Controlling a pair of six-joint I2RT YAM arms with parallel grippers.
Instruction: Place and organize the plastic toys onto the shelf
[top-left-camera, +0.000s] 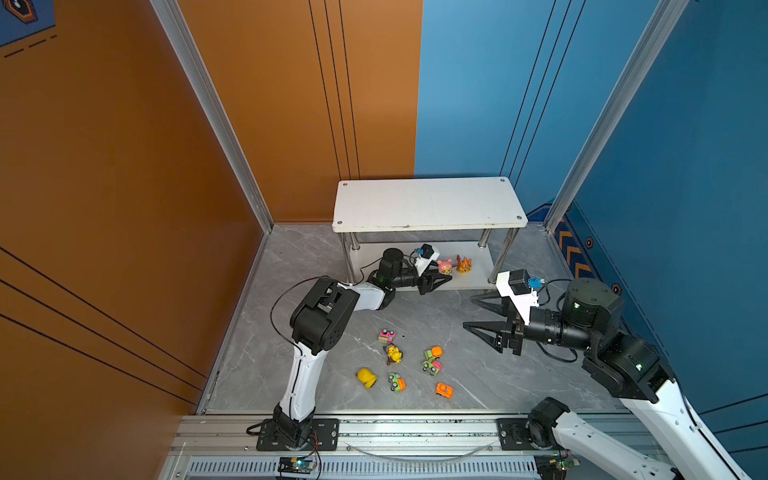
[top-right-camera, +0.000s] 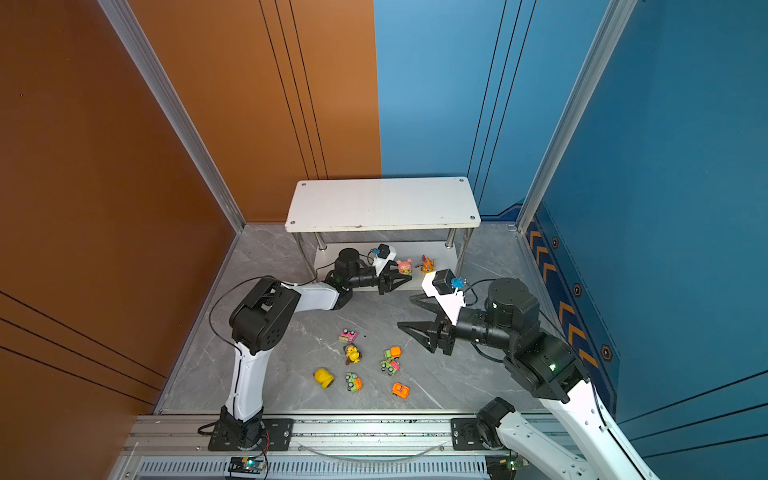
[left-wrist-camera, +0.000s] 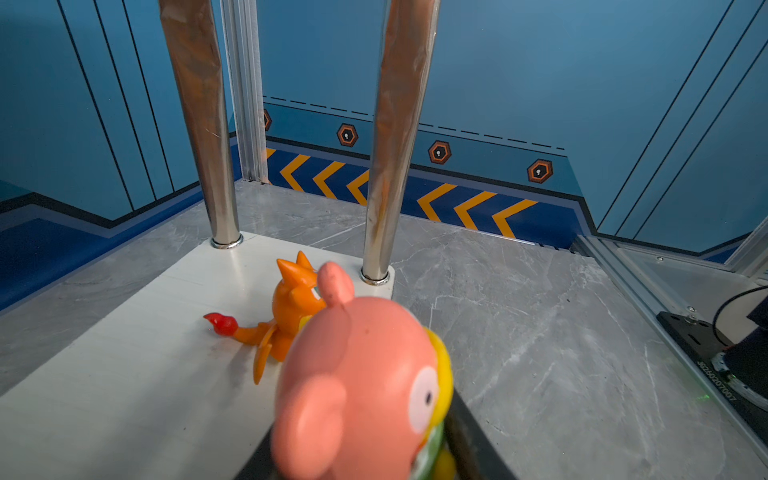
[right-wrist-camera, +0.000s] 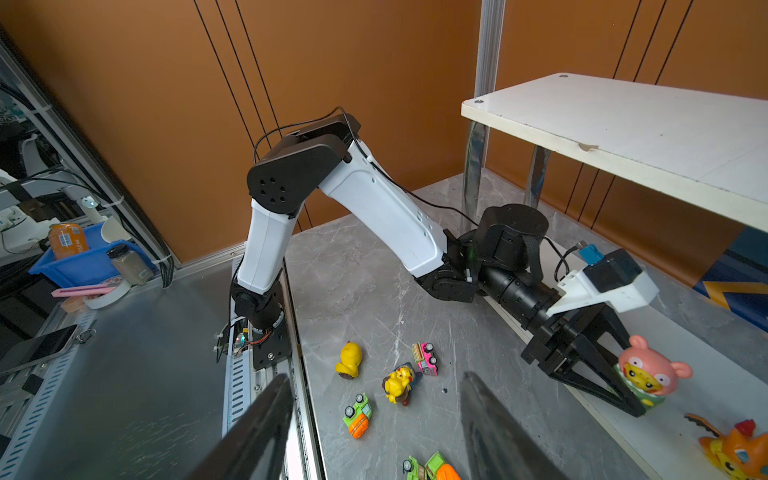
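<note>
Pink figurine is standing at shelf edge, clamped by left gripper, orange figurine crowding three o'clock; right gripper gaping, empty.

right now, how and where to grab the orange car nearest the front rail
Pinch the orange car across its long sides, coming straight down: it is boxy, low and stands alone. Probably with the open right gripper; the left gripper is closed on the pink figurine.
</note>
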